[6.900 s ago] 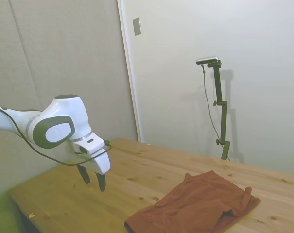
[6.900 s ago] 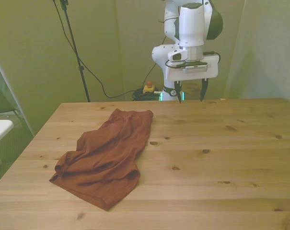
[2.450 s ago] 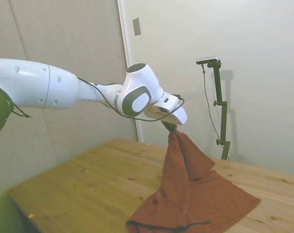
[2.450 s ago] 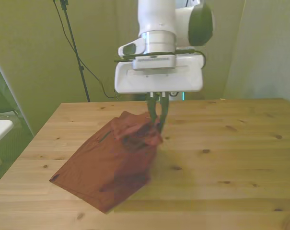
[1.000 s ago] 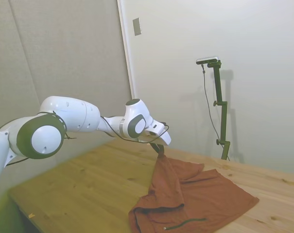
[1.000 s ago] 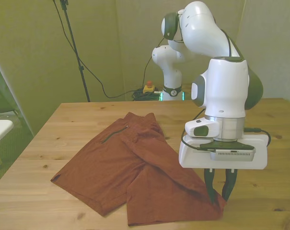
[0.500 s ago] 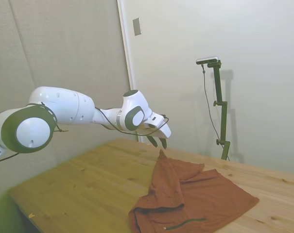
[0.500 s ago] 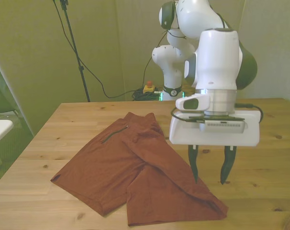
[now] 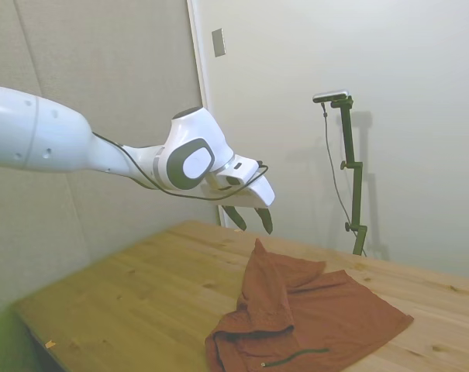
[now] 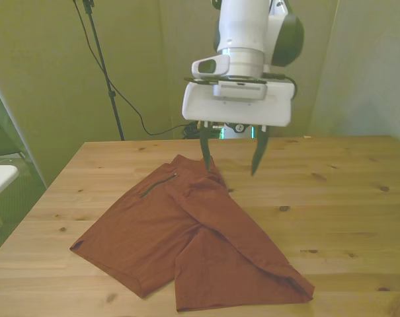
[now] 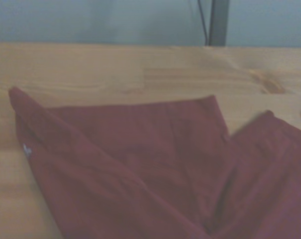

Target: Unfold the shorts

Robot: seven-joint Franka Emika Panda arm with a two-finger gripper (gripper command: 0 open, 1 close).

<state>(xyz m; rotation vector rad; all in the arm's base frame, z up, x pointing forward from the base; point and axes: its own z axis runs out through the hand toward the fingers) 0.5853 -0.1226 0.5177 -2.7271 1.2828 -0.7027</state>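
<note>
Gripper (image 10: 230, 156) hangs above the table (image 10: 358, 198), fingers spread wide apart, nothing between them, clear of the fabric. Shorts (image 10: 186, 231) lie on the tabletop toward the front view's left, both legs spread; one fold ridge runs diagonally across the leg nearer the front view's right. Dark zipper (image 9: 296, 357) shows near waistband in side view. Wrist view: shorts (image 11: 140, 169) blurred, on wood.

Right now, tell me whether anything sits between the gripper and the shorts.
Nothing visible does. The gripper hangs open above the shorts, with only air beneath the jaws. The table around the cloth holds no other object.
</note>
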